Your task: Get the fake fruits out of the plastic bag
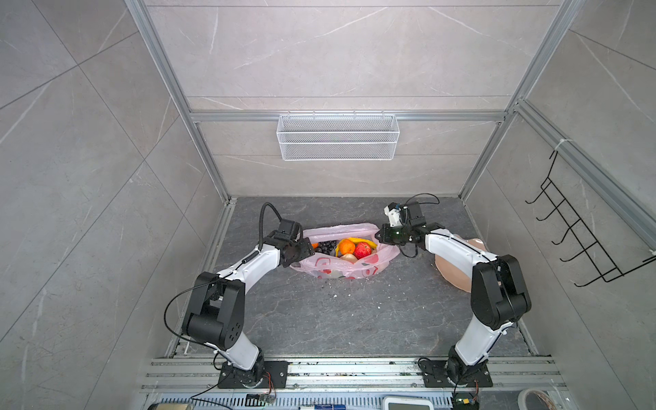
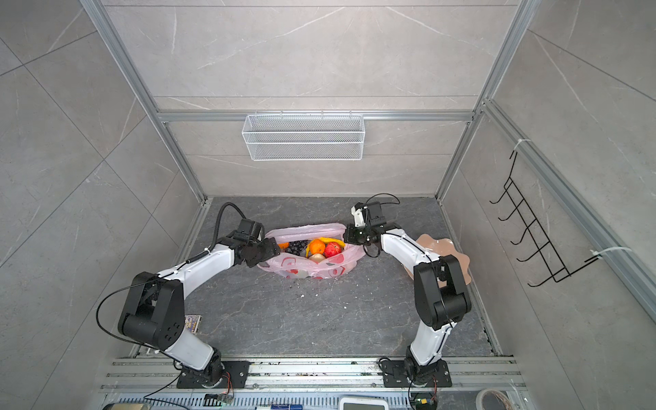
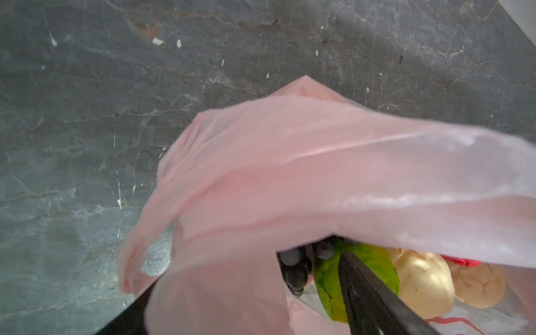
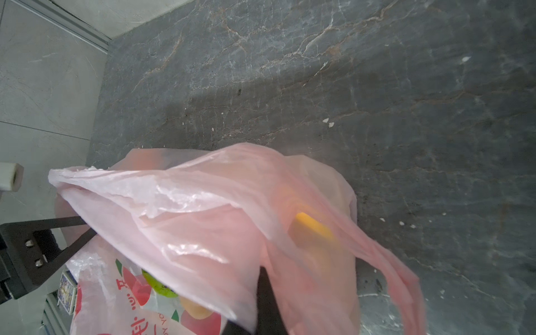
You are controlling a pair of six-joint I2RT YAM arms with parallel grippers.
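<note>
mid-table, resting mouth-up: bag [image 1: 330, 265], fruits [image 1: 355, 248] heaped inside. spread wide at its left rim, left gripper [image 1: 308, 249], gripping nothing, film merely draped across. pinched shut on the right rim, right gripper [image 1: 380, 237], probably keeping the mouth open.

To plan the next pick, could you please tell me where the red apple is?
In both top views the red apple lies inside the open pink bag in the middle, just right of the orange and beside the banana.

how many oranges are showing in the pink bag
2. One orange sits mid-bag, left of the red apple; the other peeks out at the left end of the pink bag, beside the grapes. More may be buried.
</note>
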